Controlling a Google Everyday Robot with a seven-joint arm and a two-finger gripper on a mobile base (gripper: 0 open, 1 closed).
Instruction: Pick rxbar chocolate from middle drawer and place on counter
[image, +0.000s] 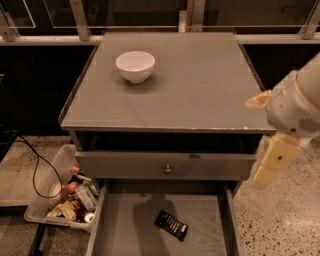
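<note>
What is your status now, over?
Claw right of the counter, off the bar. Rxbar chocolate flat in open middle drawer. White bowl on counter, not in the way.

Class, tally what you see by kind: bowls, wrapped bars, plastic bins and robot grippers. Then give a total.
Bowls: 1, the white round bowl on the flat grey counter
Bars: 1, the black-wrapped rxbar chocolate in the open grey middle drawer
Bins: 1, the clear plastic bin on the floor, left
Grippers: 1, the cream gripper right of the cabinet
Total: 4
</note>
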